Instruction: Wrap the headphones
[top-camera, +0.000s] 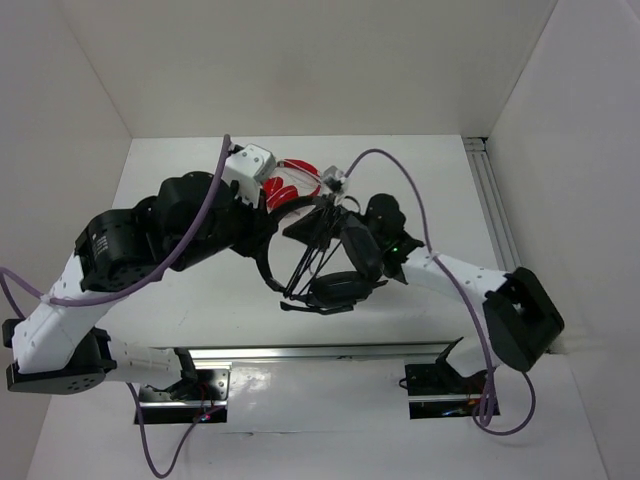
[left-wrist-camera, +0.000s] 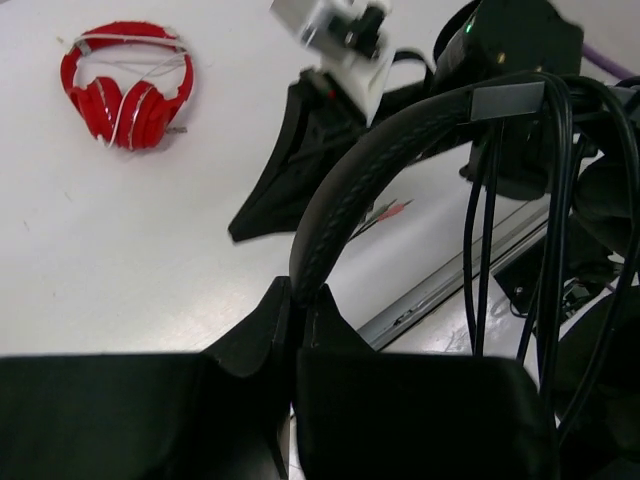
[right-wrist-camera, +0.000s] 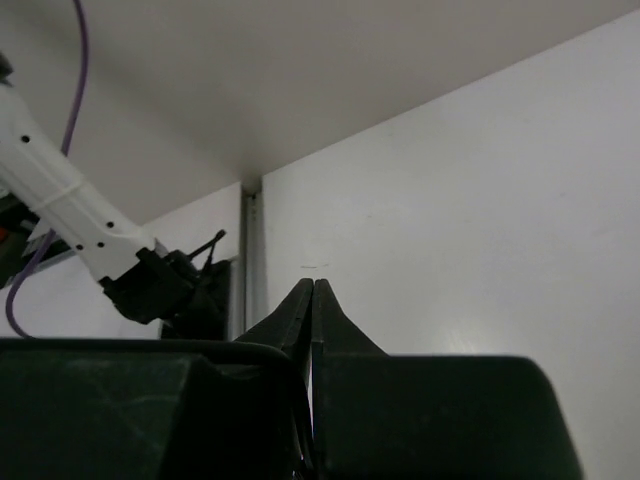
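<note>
The black headphones hang above the table between my two arms, with the headband (left-wrist-camera: 370, 160) arching up and an earcup (top-camera: 340, 290) low in the middle. My left gripper (left-wrist-camera: 305, 298) is shut on the middle of the headband. Several strands of the thin black cable (left-wrist-camera: 482, 250) drape over the band's top and hang down. In the top view these strands (top-camera: 308, 258) run up to my right gripper (top-camera: 295, 230). That gripper (right-wrist-camera: 313, 290) has its tips together, and the cable (right-wrist-camera: 255, 350) curves over one finger and down between the jaws.
Red headphones (left-wrist-camera: 128, 88) lie on the white table behind the arms, also seen from above as red headphones (top-camera: 296, 180). An aluminium rail (top-camera: 320, 352) runs along the near edge and another rail (top-camera: 492, 200) along the right. White walls enclose the table.
</note>
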